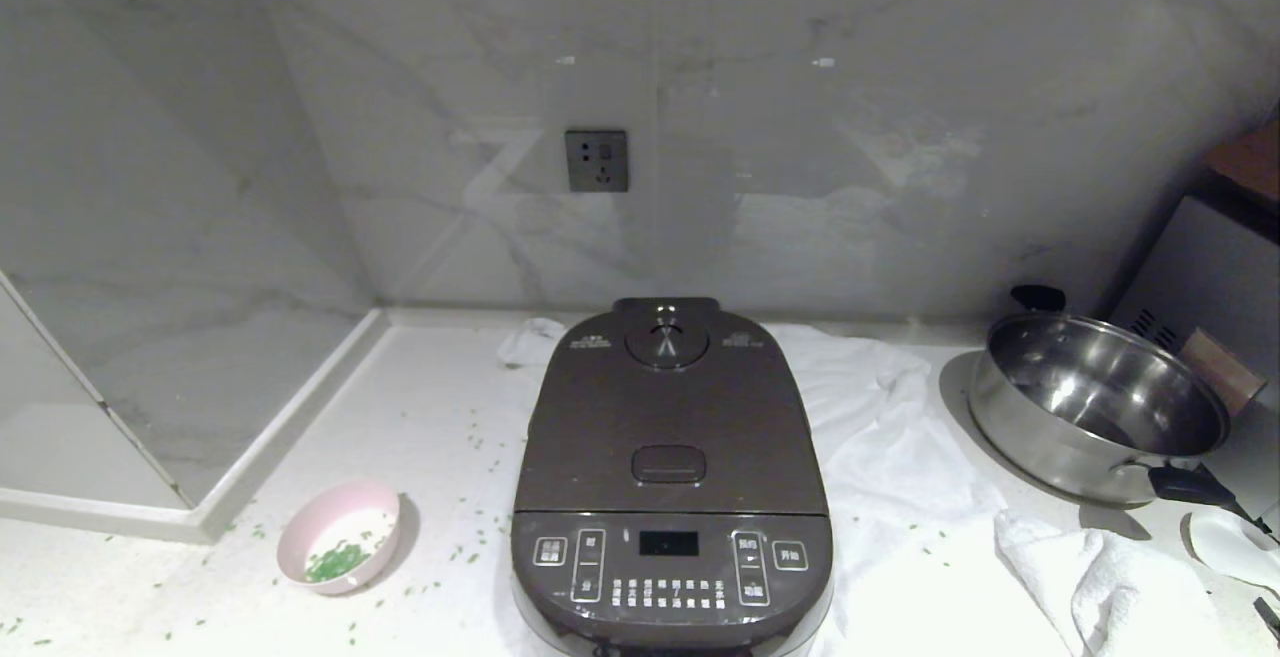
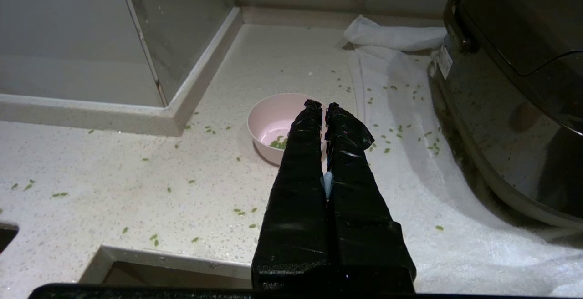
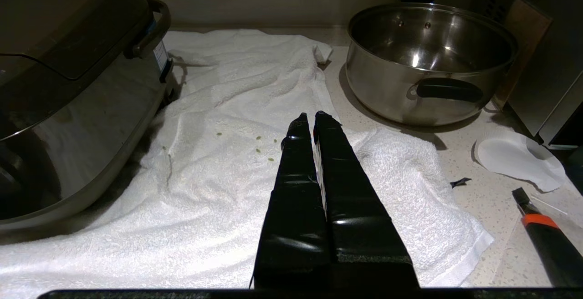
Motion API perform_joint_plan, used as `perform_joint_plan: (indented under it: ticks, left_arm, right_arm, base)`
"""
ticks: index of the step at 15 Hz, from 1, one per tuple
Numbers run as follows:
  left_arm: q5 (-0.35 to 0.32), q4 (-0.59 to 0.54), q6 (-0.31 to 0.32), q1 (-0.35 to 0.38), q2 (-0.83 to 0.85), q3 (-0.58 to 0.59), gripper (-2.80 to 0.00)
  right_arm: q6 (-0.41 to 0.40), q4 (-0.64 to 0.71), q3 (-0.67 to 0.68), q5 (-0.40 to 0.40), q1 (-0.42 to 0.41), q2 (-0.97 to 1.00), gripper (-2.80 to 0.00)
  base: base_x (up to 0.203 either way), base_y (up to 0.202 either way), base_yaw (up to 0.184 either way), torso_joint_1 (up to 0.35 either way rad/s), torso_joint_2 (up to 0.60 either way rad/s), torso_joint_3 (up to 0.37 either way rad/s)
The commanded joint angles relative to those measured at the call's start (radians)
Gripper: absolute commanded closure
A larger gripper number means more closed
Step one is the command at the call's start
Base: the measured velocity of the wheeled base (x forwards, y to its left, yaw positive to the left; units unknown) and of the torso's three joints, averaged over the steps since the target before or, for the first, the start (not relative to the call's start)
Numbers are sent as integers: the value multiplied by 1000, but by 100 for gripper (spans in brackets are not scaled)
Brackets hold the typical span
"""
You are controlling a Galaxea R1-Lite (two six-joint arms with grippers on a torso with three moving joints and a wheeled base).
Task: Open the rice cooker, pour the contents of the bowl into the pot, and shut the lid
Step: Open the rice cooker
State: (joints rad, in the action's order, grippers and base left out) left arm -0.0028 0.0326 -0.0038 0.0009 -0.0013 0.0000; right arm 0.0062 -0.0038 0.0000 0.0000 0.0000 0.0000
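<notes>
Risking a skid of the dark rice cooker (image 1: 670, 467) on the white towel (image 1: 900, 457) when pressing the closed lid (image 1: 668, 417); sitting left of it, the pale pink bowl (image 1: 340, 535), liable to tip its few green grains (image 1: 338, 561); idling pinched together and empty, left gripper (image 2: 321, 106) and right gripper (image 3: 309, 116).

Dark brown-grey rice cooker (image 1: 670, 477), white labels; pale pink bowl (image 1: 340, 535), green grains (image 1: 338, 562); white towel (image 1: 900, 457); shiny steel pan (image 1: 1095, 407).
</notes>
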Motion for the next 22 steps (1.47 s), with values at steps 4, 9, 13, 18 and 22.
perform_joint_plan:
  ticks: [4, 9, 13, 18, 22]
  left_arm:
    - [0, 0, -1, 0, -1, 15, 0]
    - [0, 1, -1, 1, -1, 15, 0]
    - [0, 1, -1, 1, -1, 16, 0]
    - [0, 0, -1, -1, 0, 15, 0]
    - [0, 1, -1, 0, -1, 16, 0]
  right_arm:
    - [0, -1, 2, 0, 0, 0, 0]
    - [1, -1, 2, 0, 0, 1, 0]
    - [0, -1, 2, 0, 0, 0, 0]
    - [1, -1, 2, 0, 0, 1, 0]
    - [1, -1, 2, 0, 0, 1, 0]
  base:
    - [0, 0, 0, 0, 0, 0]
    - [0, 0, 0, 0, 0, 0]
    - [0, 0, 0, 0, 0, 0]
    - [0, 0, 0, 0, 0, 0]
    - [0, 0, 0, 0, 0, 0]
